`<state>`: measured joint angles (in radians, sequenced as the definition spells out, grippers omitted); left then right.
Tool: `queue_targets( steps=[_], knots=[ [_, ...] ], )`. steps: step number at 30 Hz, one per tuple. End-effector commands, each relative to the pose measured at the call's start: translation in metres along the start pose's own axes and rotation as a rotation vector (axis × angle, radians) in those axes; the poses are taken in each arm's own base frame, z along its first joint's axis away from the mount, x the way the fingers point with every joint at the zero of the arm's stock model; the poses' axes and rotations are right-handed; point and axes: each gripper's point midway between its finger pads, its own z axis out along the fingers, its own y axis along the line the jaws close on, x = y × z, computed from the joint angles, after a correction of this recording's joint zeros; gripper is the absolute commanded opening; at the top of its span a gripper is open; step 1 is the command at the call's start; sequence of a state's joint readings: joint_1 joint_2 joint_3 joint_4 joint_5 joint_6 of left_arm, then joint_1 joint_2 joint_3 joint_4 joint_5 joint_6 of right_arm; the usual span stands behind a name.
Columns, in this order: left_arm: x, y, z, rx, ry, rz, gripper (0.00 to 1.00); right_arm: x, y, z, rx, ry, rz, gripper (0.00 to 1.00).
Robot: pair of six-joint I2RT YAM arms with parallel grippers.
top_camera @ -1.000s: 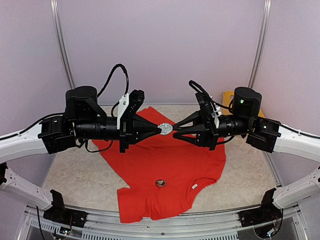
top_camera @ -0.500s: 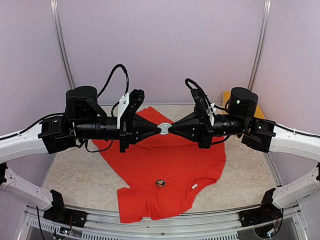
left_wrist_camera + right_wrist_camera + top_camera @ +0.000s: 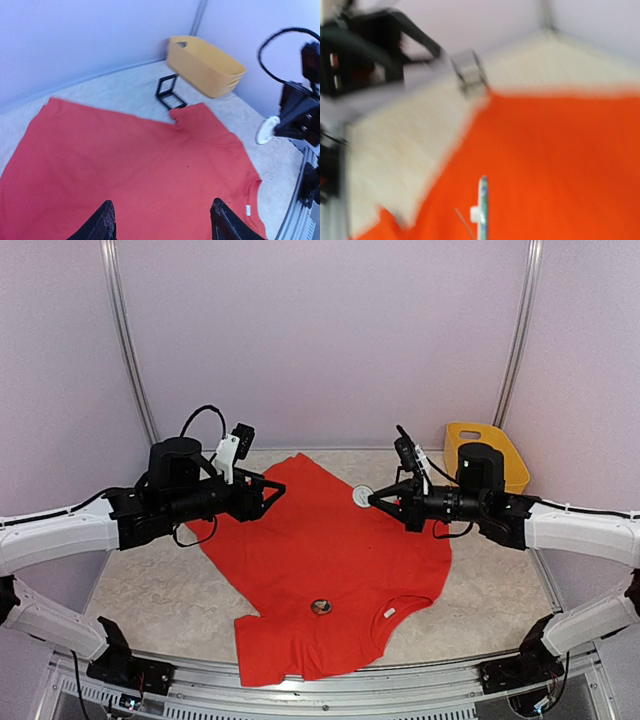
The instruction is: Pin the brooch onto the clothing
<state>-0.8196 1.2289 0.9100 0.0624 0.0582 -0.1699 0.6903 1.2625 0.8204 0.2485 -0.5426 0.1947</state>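
Handover completed: left gripper (image 3: 271, 490) had released and withdrawn, fingers apart; right gripper (image 3: 376, 499) alone clamped the brooch (image 3: 363, 496) at its fingertips, above the clothing (image 3: 320, 550), ready for pinning.

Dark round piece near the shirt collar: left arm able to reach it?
Probably yes. The left gripper is open and empty above the red shirt, the dark round piece lies uncovered, and the right gripper holds the white disc well aside.
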Motion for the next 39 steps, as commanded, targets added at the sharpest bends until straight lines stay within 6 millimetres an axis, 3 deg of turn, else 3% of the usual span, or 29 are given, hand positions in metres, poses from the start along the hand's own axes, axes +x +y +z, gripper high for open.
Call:
queue_targets(
  steps=[1, 3, 5, 7, 8, 11, 13, 14, 16, 17, 20, 24, 28, 32, 35, 39],
  knots=[
    [0.093, 0.082, 0.014, -0.243, 0.138, -0.354, 0.59, 0.078, -0.044, -0.001, 0.141, 0.118, 0.198, 0.0],
    [0.133, 0.097, 0.019, -0.273, 0.205, -0.422, 0.58, 0.103, -0.054, -0.002, 0.166, 0.148, 0.249, 0.0],
    [0.159, 0.107, 0.021, -0.298, 0.246, -0.473, 0.56, 0.124, -0.06, -0.004, 0.18, 0.17, 0.284, 0.0],
    [0.168, 0.101, 0.029, -0.257, 0.255, -0.46, 0.47, 0.14, -0.065, -0.004, 0.189, 0.19, 0.31, 0.0],
    [0.165, 0.089, 0.036, -0.205, 0.25, -0.403, 0.44, 0.145, -0.067, -0.004, 0.193, 0.199, 0.316, 0.0],
    [0.147, 0.015, 0.059, -0.015, 0.262, -0.035, 0.42, 0.156, -0.07, -0.002, 0.199, 0.226, 0.317, 0.0],
    [0.149, -0.026, 0.069, 0.081, 0.306, 0.142, 0.43, 0.16, -0.072, 0.0, 0.198, 0.239, 0.31, 0.0],
    [0.159, -0.038, 0.077, 0.115, 0.357, 0.179, 0.43, 0.16, -0.072, 0.001, 0.195, 0.241, 0.308, 0.0],
    [0.174, -0.049, 0.091, 0.153, 0.445, 0.202, 0.39, 0.159, -0.072, 0.002, 0.19, 0.243, 0.304, 0.0],
    [0.192, -0.05, 0.098, 0.163, 0.504, 0.234, 0.37, 0.157, -0.072, 0.002, 0.192, 0.241, 0.301, 0.0],
    [0.223, -0.061, 0.104, 0.21, 0.597, 0.349, 0.42, 0.155, -0.073, -0.001, 0.205, 0.237, 0.292, 0.0],
    [0.237, -0.09, 0.103, 0.325, 0.621, 0.464, 0.52, 0.153, -0.072, -0.001, 0.203, 0.242, 0.279, 0.0],
    [0.245, -0.111, 0.104, 0.408, 0.629, 0.482, 0.53, 0.158, -0.071, -0.001, 0.197, 0.257, 0.288, 0.0],
    [0.252, -0.116, 0.104, 0.436, 0.629, 0.492, 0.53, 0.163, -0.068, 0.0, 0.178, 0.267, 0.298, 0.0],
    [0.259, -0.106, 0.11, 0.385, 0.665, 0.514, 0.52, 0.163, -0.067, 0.0, 0.17, 0.269, 0.302, 0.0],
    [0.285, -0.096, 0.11, 0.359, 0.747, 0.569, 0.44, 0.164, -0.065, 0.0, 0.157, 0.271, 0.301, 0.0]
  ],
)
